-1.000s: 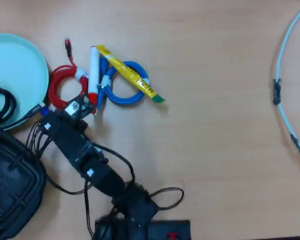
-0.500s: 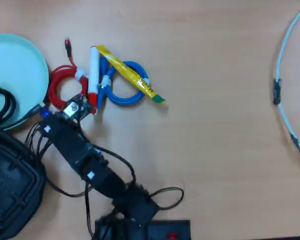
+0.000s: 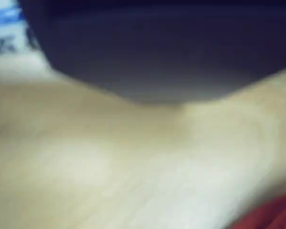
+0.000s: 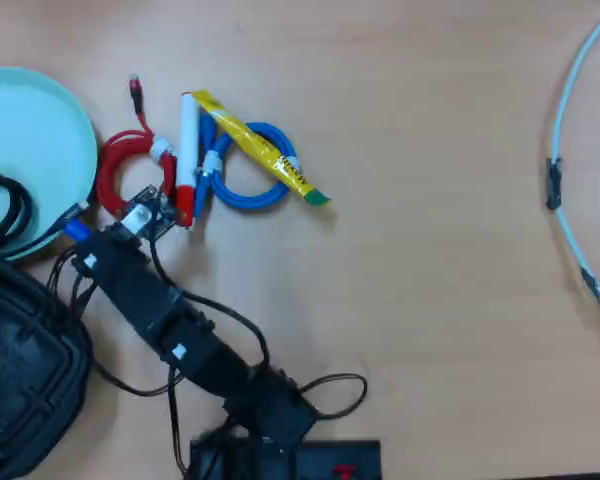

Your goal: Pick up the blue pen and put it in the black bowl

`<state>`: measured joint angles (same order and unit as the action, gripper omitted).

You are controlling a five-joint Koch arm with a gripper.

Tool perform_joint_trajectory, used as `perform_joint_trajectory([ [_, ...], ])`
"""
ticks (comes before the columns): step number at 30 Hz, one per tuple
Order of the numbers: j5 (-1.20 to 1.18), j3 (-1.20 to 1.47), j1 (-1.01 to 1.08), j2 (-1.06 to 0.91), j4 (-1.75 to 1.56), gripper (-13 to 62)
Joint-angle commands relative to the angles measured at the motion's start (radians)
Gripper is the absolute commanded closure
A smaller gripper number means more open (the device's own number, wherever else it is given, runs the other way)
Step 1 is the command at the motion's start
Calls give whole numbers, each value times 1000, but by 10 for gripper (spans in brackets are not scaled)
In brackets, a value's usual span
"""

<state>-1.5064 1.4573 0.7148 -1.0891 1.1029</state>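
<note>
in the overhead view the arm (image 4: 170, 320) reaches up-left across the wooden bench (image 4: 430, 300), its pincer (image 4: 145, 212) at the lower edge of a red cable coil (image 4: 120, 175), close to the red cap of a white marker (image 4: 188, 150). whether the pincer is open or has hold of anything cannot be told; its tips are hidden. beside it lie a blue cable coil (image 4: 250, 185) and a yellow tube (image 4: 255, 150). the blue pen itself cannot be picked out. the black bowl (image 4: 20, 390) sits at lower left, below a teal plate (image 4: 40, 140). the wrist view is a blur of dark shape over pale bench.
</note>
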Motion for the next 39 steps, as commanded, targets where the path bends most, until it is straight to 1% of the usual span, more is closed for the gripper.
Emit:
perform_joint_trajectory([
  [1, -9, 18, -14, 8, 8, 561],
  [4, -2, 87, -5, -6, 29, 561],
  [8, 46, 150, 26, -123, 118, 561],
  [17, 186, 140, 118, -253, 311, 560],
  [25, 262, 91, 123, -456, 376, 560],
  [36, 259, -78, 101, -635, 397, 560],
  [39, 255, -150, 54, -650, 387, 560],
])
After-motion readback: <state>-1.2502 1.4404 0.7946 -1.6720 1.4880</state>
